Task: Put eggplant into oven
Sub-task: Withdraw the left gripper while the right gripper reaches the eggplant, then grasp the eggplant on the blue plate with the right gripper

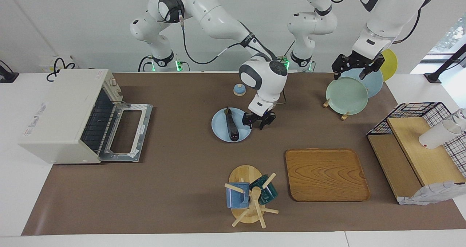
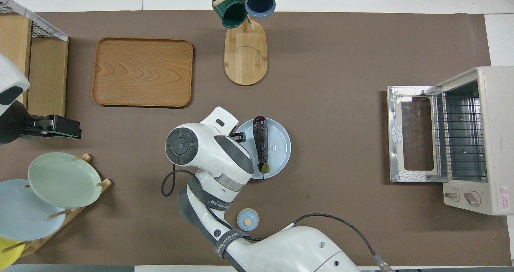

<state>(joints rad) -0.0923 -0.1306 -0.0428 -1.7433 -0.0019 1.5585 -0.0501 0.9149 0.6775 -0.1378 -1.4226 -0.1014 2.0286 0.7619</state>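
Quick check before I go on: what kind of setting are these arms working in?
Probably a lab table set up as a mock kitchen. A toaster oven stands open at the right arm's end, an eggplant lies on a blue plate, and a mug tree and a plate rack hold crockery.

Dark purple eggplant (image 1: 232, 124), pale blue plate (image 1: 220, 131), off-white oven (image 1: 60, 116)
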